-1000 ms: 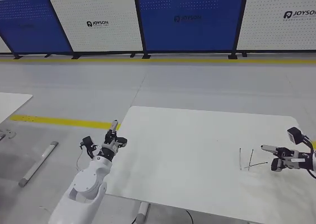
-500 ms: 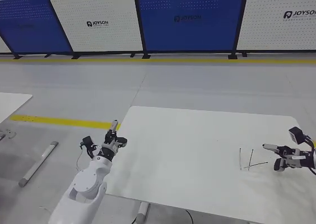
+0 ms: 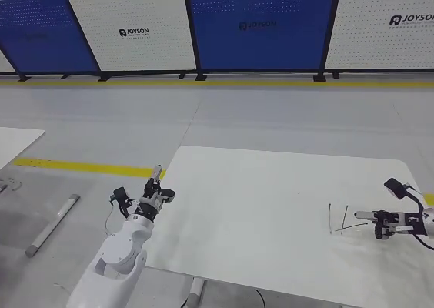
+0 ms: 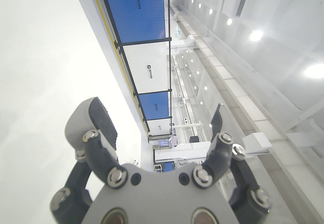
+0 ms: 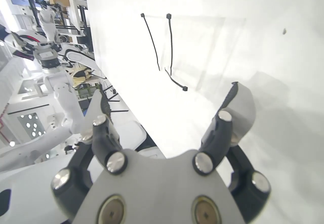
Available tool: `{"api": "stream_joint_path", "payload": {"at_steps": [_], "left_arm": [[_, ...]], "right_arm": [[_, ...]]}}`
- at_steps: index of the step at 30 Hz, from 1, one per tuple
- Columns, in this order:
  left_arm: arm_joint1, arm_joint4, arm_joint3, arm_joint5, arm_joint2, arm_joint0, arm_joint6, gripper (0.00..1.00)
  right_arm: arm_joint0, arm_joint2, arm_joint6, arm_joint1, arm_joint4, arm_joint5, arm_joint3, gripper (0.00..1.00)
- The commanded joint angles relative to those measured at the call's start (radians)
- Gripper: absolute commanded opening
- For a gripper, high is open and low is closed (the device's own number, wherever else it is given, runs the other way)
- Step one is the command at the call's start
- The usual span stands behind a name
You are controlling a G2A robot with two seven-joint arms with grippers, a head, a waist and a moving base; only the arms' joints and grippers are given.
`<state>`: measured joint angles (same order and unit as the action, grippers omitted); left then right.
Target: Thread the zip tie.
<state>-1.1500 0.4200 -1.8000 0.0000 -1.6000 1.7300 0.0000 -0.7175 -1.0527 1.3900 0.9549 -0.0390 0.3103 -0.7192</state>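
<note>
Moved: right gripper (image 3: 363, 218) has come down toward the table's near edge and in toward the zip ties (image 3: 345, 219) over the last second, its wrist camera with it. Left arm and ties as before.

Right arm: over the table (image 3: 263, 200) at 3 o'clock from its centre, just at 3 o'clock of the ties, tips pointing toward 9. In its wrist view the right gripper (image 5: 169, 103) has its fingers (image 5: 240, 101) spread wide with nothing between them.

Ties: three black zip ties (image 5: 171, 45), loose and flat on the white top. Two lie nearly side by side, running 12 to 6, heads at the 12 o'clock ends. The third tie (image 5: 174, 81) is shorter in view and lies slantwise at their 6 o'clock ends, its head nearest the right gripper, just ahead of the fingertips but apart from them. None is threaded.

Left arm: left gripper (image 3: 158, 179) at the table's 9 o'clock edge, well apart from the ties, pointing toward 12. In its wrist view the left gripper (image 4: 162, 118) is spread too, pads (image 4: 102, 116) holding nothing.
</note>
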Motion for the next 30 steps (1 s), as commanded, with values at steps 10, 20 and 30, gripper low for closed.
{"api": "stream_joint_path", "payload": {"at_steps": [10,20,30], "left_arm": [[0.000,0.000,0.000,0.000,0.000,0.000,0.000,1.00],[0.000,0.000,0.000,0.000,0.000,0.000,0.000,1.00],[0.000,0.000,0.000,0.000,0.000,0.000,0.000,1.00]], "right_arm": [[-0.003,0.003,0.000,0.001,-0.003,0.000,-0.005,1.00],[-0.010,0.018,0.000,0.002,-0.026,-0.019,-0.011,0.39],[0.016,0.037,0.000,0.010,-0.044,-0.018,0.061,0.30]]}}
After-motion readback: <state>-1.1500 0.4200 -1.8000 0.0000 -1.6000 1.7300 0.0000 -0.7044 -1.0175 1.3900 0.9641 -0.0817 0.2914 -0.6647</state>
